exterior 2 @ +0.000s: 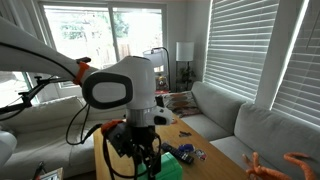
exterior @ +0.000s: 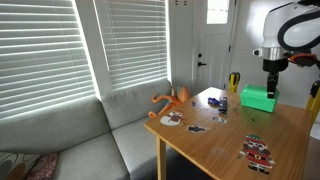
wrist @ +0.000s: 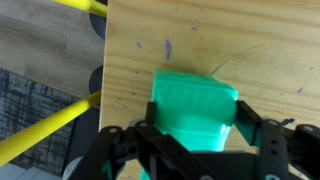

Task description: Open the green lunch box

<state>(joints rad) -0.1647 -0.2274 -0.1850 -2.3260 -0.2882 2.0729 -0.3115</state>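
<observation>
The green lunch box (wrist: pixel 190 105) lies on the wooden table (wrist: pixel 135 60), seen from above in the wrist view. My gripper (wrist: pixel 197 116) straddles it, one black finger (wrist: pixel 150 118) pressed against its left side and the other against its right side. In an exterior view the gripper (exterior: pixel 271 88) comes straight down onto the right end of the green lunch box (exterior: pixel 255 99) at the far side of the table (exterior: pixel 230 135). In an exterior view the arm hides most of the box; only a green sliver (exterior 2: pixel 172 153) shows beside the gripper (exterior 2: pixel 140 162). Whether the lid is raised I cannot tell.
A yellow-and-black upright object (exterior: pixel 234 80) stands behind the box. An orange toy (exterior: pixel 172 98) and small printed pieces (exterior: pixel 258 150) lie on the table. A grey sofa (exterior: pixel 100 130) adjoins it. Yellow rods (wrist: pixel 50 130) run past the table edge close to the box.
</observation>
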